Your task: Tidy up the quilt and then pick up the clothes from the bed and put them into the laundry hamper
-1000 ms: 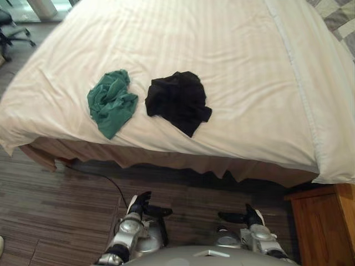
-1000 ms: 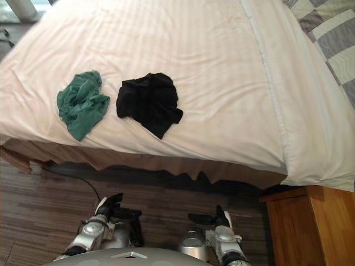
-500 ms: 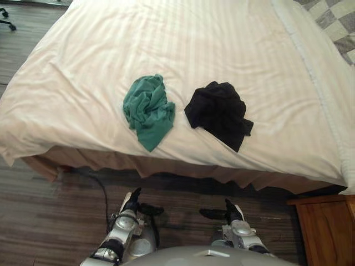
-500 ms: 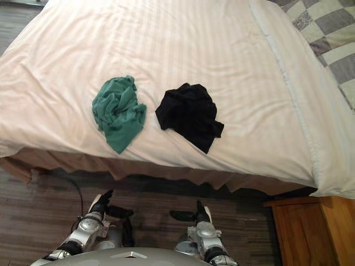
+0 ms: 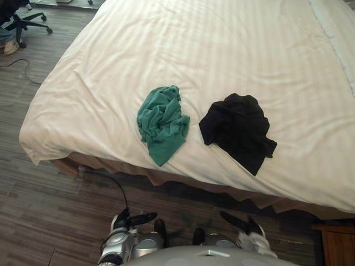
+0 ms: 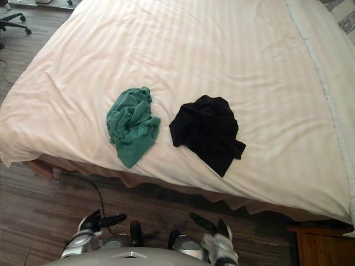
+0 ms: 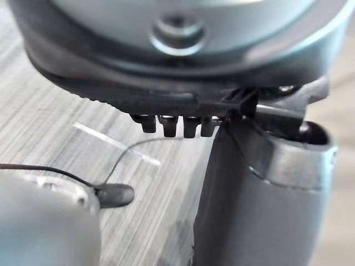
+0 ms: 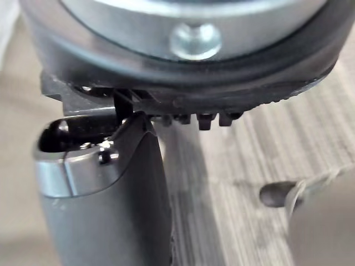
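On the white striped quilt (image 5: 194,50) lie a crumpled green cloth (image 5: 162,123) and a crumpled black cloth (image 5: 238,130), soft and light, likely best pinched at a fold; the left robot hand (image 5: 128,220) and right robot hand (image 5: 247,226) hang empty, fingers straight.

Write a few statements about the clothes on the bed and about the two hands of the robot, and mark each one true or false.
1. The green garment lies on the quilt, to the robot's left of the black garment. True.
2. The two garments overlap. False: they lie apart, with bare quilt between them.
3. The left hand holds the green garment. False: it is open and empty, low over the floor in front of the bed.
4. The right hand is open and holds nothing. True.
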